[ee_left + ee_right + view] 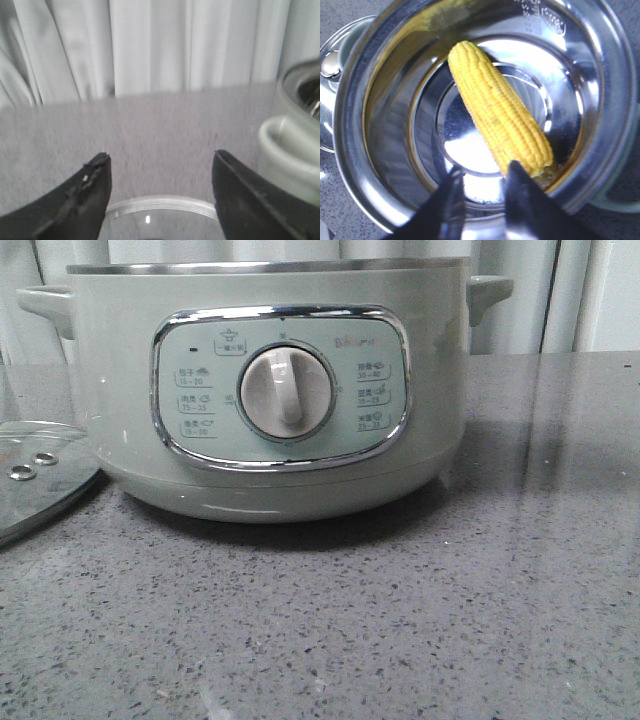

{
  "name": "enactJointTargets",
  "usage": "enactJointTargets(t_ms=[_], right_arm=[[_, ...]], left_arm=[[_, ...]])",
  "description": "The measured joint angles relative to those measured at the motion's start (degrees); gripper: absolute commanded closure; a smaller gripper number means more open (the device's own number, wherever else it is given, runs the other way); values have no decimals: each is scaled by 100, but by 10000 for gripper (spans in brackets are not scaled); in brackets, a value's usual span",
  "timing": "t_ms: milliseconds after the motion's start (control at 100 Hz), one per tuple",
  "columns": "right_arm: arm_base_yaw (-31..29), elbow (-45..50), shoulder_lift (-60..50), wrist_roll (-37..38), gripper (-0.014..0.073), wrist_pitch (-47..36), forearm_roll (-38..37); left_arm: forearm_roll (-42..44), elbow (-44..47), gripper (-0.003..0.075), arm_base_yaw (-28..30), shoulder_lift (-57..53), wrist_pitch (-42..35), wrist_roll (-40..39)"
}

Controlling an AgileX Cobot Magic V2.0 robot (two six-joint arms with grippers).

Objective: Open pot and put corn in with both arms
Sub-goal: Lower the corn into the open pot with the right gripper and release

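Yellow, one corn (pixel 500 117) lies inside one pot (pixel 270 390); two grippers, left (pixel 160 162) and right (pixel 485 175), both parted, empty.

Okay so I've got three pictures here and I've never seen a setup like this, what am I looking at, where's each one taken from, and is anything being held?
This is a two-armed robot working at a grey speckled table. The front view looks forward over the table at a sage-green electric pot with a white dial. Its glass lid lies flat on the table to the pot's left, so the pot is open.

The other two pictures come from cameras on the robot's wrists. In the left wrist view, the left gripper is open and empty above the lid's rim, beside a pot handle.

The right wrist view looks down into the pot's steel bowl. The corn lies on the bottom. The right gripper hangs just above, open, holding nothing.
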Motion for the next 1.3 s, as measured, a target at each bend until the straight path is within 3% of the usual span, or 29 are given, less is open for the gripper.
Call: enactJointTargets(t_ms=[80,290,510,830,1100,1300], right_arm=[[0,0,-203,0,657,11,-251],[0,96,-847,0,657,-104,-705],[0,1084,-1870,0,657,-1203,-767],[0,3844,-3628,-10,657,-3217,-1091],[0,6052,-5352,-10,657,-5334,-1414],[0,6869,-6270,-10,657,-5999,-1426]], left_arm=[[0,0,428,0,-616,274,0],[0,0,738,0,-2220,1089,0],[-26,0,741,0,-3447,2116,0],[-254,0,741,0,-4559,3483,0],[-254,130,741,0,-4708,3642,0],[-254,207,741,0,-4708,3747,0]])
